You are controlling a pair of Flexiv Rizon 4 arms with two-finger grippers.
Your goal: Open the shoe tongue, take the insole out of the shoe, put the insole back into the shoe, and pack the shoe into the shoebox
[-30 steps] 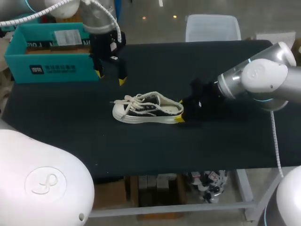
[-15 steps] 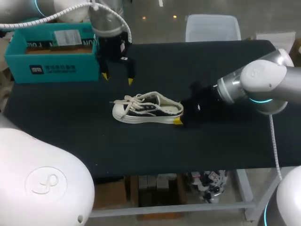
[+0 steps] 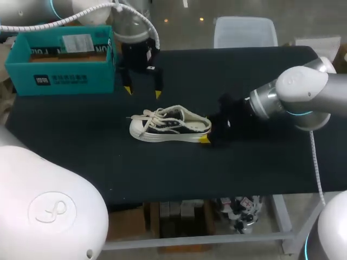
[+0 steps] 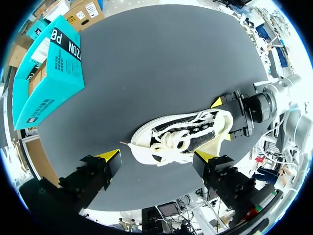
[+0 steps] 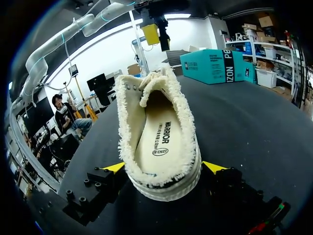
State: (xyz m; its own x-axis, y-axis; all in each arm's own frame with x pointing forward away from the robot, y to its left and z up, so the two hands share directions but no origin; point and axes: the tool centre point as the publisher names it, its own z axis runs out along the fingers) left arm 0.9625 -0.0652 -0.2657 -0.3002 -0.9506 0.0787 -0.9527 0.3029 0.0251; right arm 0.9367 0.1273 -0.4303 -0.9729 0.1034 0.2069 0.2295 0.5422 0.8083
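1. Jaws of my left gripper (image 3: 142, 91) are spread above the shoe (image 3: 171, 125); my right gripper (image 5: 164, 167) is open at its heel.
2. Shoe lies mid-table (image 3: 162, 173), insole (image 5: 159, 137) inside.
3. I judge every step remains; the shoebox (image 3: 59, 65) sits at the far left corner.

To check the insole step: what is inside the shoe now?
The cream insole lies inside the shoe, seen from the heel end. Its front part is hidden under the tongue and laces.
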